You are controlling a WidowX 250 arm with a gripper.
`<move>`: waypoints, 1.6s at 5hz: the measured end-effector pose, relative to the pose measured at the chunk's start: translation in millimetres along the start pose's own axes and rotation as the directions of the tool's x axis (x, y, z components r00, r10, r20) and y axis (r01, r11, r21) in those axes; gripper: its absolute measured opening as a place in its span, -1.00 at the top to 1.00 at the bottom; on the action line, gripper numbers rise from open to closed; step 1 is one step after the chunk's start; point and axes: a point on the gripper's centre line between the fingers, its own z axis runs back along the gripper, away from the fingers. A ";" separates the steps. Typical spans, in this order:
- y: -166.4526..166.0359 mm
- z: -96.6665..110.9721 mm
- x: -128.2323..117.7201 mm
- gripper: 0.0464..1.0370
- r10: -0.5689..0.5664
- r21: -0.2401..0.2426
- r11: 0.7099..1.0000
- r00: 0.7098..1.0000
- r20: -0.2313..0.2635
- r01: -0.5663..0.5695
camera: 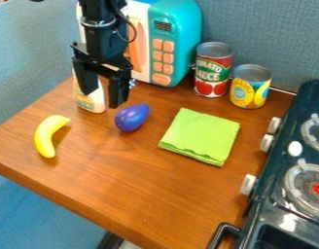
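One dark toy stove (273, 204) with a black handle (219, 234) sits nearest, at the lower right. Three white knobs (248, 185) line its side, one white oval piece (294, 148) sits on top, and two round grey burners (310, 188) show, the closer one with a red centre.

Beside it is one brown wood-grain surface (155, 194). On this lie one folded lime-green cloth (200, 136), right of the middle; one glossy purple, egg-shaped toy (132, 117), left of the cloth and apart from it; and one curved yellow toy banana (48, 135), near the left edge.

One black two-fingered end effector (103, 99) hangs over the far left part, its two fingers spread well apart, with nothing gripped. It is nearest to the purple toy and to one white bottle (91, 104) with a printed label, which stands upright behind it and is partly hidden; whether they touch, I cannot tell.

Farther back stands one teal and white toy microwave (180, 29) with seven orange buttons (161, 79) and one orange handle. Right of it, two metal cans stand upright near each other: one red and green (213, 70), one yellow and blue (250, 87).
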 end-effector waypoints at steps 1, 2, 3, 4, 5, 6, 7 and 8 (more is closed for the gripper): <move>-1.3 -10.0 -2.5 -0.93 -0.001 -0.010 1.000 1.000 -0.031 0.000; -6.8 -13.0 8.1 -0.93 -0.045 -0.042 0.998 0.999 0.028 0.046; -9.8 -14.5 21.6 -0.93 -0.043 -0.073 0.996 0.997 0.065 0.048; -7.1 -18.4 32.9 -0.93 -0.048 -0.062 0.997 0.998 0.041 0.050; -13.8 -36.2 48.3 -0.93 -0.074 -0.080 0.994 0.997 -0.017 0.072; -13.7 -51.9 57.3 -0.93 -0.098 -0.086 0.992 0.993 -0.063 0.093; -19.5 -61.1 62.7 -0.93 -0.107 -0.044 0.994 0.987 -0.116 0.102; -21.1 -68.1 62.0 -0.93 -0.109 -0.006 0.994 0.980 -0.169 0.110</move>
